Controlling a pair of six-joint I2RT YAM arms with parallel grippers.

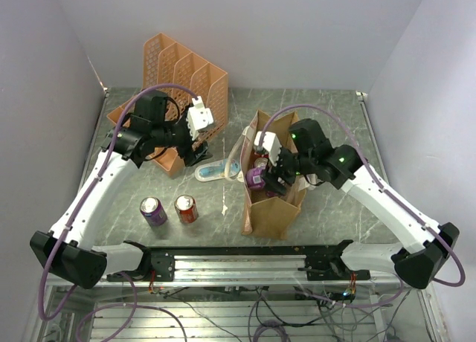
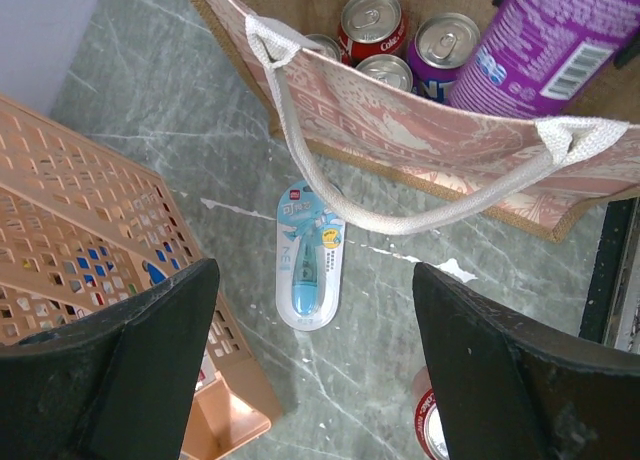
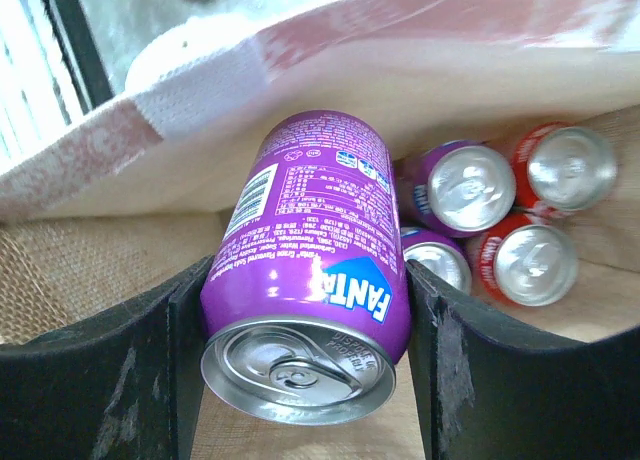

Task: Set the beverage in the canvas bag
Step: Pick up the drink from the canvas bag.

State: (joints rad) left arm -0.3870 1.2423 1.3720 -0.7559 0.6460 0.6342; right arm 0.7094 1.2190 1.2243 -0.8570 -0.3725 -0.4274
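Fanta can (image 1: 257, 180) hangs in the right gripper (image 1: 265, 175) at the mouth of the canvas bag (image 1: 268, 217). A purple can (image 1: 153, 211) and a red can (image 1: 186, 208) wait on the grey marbled table (image 1: 335, 134), between lilac walls (image 1: 245, 30).

Left wrist: the left gripper (image 2: 315, 280) stands wide and empty over a correction-tape pack (image 2: 310, 255).

Right wrist: the fingers clamp the can's sides, and it is not yet released. Four cans (image 3: 470, 188) stand inside, so two seem left.

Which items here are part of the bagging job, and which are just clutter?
Job: canvas bag; purple Fanta can in the right gripper; four cans already inside; loose purple can and red can, likely next.
Clutter: orange mesh file organiser; correction tape pack.
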